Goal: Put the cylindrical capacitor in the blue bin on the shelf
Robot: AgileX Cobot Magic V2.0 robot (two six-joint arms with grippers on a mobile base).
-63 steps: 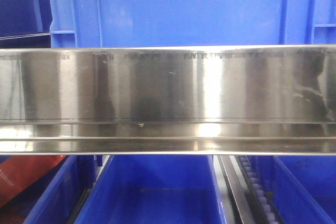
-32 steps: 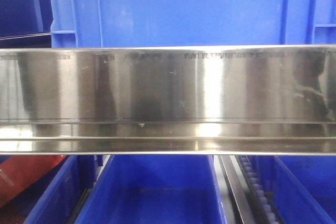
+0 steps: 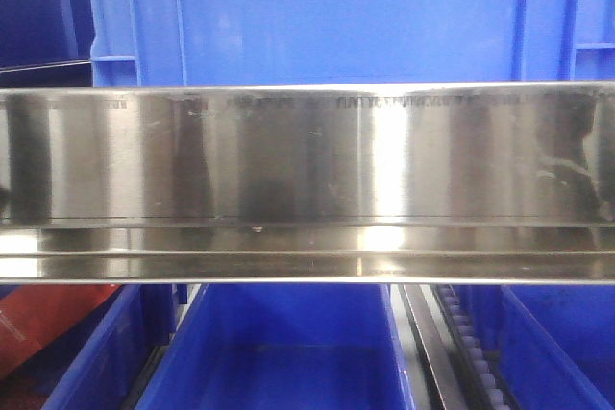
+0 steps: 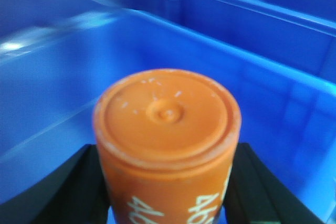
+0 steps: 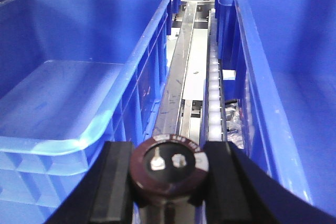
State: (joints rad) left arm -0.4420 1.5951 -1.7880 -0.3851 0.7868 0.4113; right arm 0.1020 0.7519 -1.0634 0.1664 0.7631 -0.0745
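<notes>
Cylindrical capacitor (image 4: 167, 124) — left wrist view: we record an orange body with white print down its side and a flat end cap with a raised ring and centre dimple, lightly scuffed. It stands clamped between the black fingers (image 4: 73, 190) of the left gripper (image 4: 168, 192), hanging over the open interior of a blue bin (image 4: 58, 87), apart from its floor. Right wrist view: a second capacitor (image 5: 169, 167), dark maroon with two metal terminals on its top face, is gripped by the right gripper (image 5: 169, 184). It sits above the steel roller track (image 5: 195, 61) between a left bin (image 5: 63, 140) and a right bin (image 5: 273, 77), over neither. Front view: we list only the shelf (image 3: 307, 170) rail, a blue crate (image 3: 336, 16) above and a lower bin (image 3: 288, 343) beneath — neither arm appears. Risks, in our judgement: the smooth round body could slip or tilt in the pads on release and roll; the second piece, let go where it is, would drop into the track gap; the broad rail could catch an arm that rises.
</notes>
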